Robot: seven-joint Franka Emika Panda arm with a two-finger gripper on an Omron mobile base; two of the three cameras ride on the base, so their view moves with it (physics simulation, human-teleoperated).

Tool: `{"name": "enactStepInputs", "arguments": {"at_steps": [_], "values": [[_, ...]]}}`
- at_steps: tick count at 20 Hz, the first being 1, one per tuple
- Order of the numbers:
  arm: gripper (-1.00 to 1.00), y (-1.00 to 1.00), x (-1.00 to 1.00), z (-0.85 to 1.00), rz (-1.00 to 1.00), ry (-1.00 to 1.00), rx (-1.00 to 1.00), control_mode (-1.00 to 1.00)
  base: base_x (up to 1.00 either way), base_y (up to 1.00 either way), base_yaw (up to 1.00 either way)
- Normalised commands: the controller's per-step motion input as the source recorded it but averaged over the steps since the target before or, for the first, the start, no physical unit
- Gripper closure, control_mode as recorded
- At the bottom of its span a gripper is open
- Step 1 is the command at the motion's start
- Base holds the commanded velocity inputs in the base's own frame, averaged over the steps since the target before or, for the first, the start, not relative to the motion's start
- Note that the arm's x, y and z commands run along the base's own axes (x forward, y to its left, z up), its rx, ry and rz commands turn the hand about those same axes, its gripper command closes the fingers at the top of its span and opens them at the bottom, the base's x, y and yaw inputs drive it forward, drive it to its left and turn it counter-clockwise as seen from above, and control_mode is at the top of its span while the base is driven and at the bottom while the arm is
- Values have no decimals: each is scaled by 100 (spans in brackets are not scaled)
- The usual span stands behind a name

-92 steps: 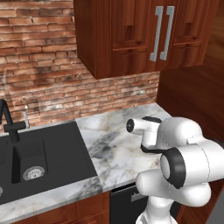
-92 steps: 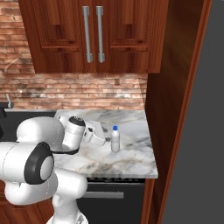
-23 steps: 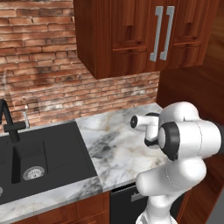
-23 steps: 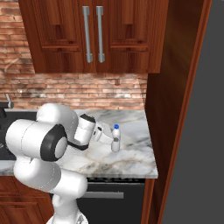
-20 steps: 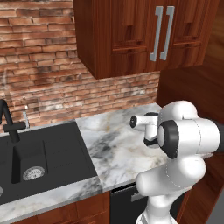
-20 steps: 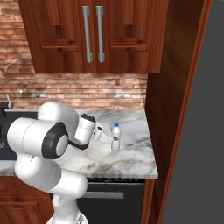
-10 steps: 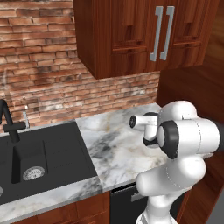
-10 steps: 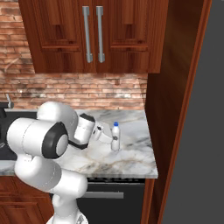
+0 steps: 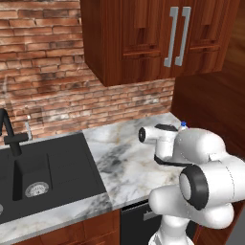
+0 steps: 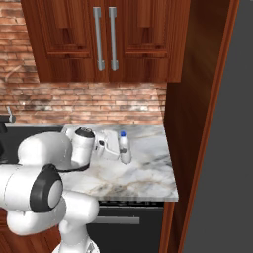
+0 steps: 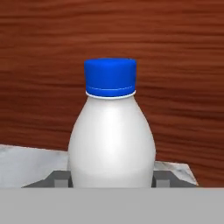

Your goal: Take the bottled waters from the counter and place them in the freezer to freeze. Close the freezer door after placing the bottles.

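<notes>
Fingers (image 11: pixel 112 181) hold tilted bottle (image 11: pixel 112 140), lifted off marble surface (image 10: pixel 143 173). Looks light, smooth, tippy: you'd grip mid-body, below cap.

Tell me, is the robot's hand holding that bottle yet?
Yes. The hand has its fingers on either side of the water bottle's lower body. The bottle is tilted and held up off the counter.

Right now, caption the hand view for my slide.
Translucent whitish plastic bottle with blue cap is held tilted between the gripper's dark fingertips, before a reddish wood panel.
</notes>
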Motion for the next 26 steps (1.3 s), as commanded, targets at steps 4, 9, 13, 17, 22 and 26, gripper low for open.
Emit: {"name": "enactStepInputs", "arguments": {"at_steps": [4,9,13,17,22,26], "values": [[100,19,-38,86,0,-17,-4,-100,0,0,0],[100,26,-60,74,0,-18,-5,-100,0,0,0],[100,23,-73,64,0,-20,-2,-100,0,0,0],[100,31,-77,56,0,-10,0,-100,0,0,0],[100,42,-77,15,0,-2,-2,-100,0,0,0],[100,41,-49,0,0,0,-2,100,-24,17,0]]}}
